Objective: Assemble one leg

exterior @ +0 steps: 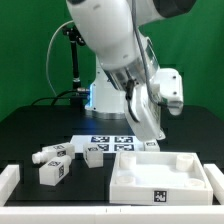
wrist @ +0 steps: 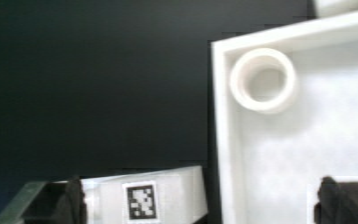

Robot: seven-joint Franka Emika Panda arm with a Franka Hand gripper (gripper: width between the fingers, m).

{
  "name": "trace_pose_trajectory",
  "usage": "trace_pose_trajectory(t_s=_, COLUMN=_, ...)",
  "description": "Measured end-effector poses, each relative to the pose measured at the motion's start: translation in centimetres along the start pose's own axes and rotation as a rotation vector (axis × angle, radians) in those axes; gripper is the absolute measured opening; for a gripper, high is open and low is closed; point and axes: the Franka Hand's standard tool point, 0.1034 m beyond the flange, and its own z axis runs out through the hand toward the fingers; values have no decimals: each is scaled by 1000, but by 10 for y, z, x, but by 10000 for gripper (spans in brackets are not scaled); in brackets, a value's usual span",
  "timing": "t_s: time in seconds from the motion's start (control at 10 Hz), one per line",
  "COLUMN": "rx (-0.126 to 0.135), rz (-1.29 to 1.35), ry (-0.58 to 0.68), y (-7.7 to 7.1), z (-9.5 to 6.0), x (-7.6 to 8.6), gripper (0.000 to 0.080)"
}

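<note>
1. The leg [wrist: 137, 197] is lying on its side on the black desk [wrist: 87, 90], just beside the outer wall of the white tray [wrist: 300, 150], with its square tag facing up.
2. The pincer [wrist: 202, 205] is hanging over that spot with its two dark fingers [wrist: 60, 202] spread wide. It is gripping nothing, and both the leg and the tray wall are showing in the gap below it.
3. Inside the tray, a round socket [wrist: 261, 80] is sitting in the corner nearest the leg.
4. In the exterior view, three similar legs [exterior: 52, 165] are lying loose towards that view's left. The marker board [exterior: 110, 138] is lying flat behind them.
5. Judging by this, the arm is lining up to pick up a leg, and no leg is standing in the tray yet.
6. The next move is calling for the pincer to centre on the leg alone and keep clear of the tray wall. It then needs to come down and close across the leg's narrow sides, so the leg can be lifted and its end brought to the socket.
</note>
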Motion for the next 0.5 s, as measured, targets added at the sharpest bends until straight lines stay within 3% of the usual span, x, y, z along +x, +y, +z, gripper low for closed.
trace_pose_trajectory(t_s=0.1, rx=71, rz=5, ry=-4, y=1, z=-2, x=6, gripper=649)
trace_pose_trajectory(t_s=0.5, rx=68, rz=-18, ry=2, y=6, z=1, x=10, gripper=649)
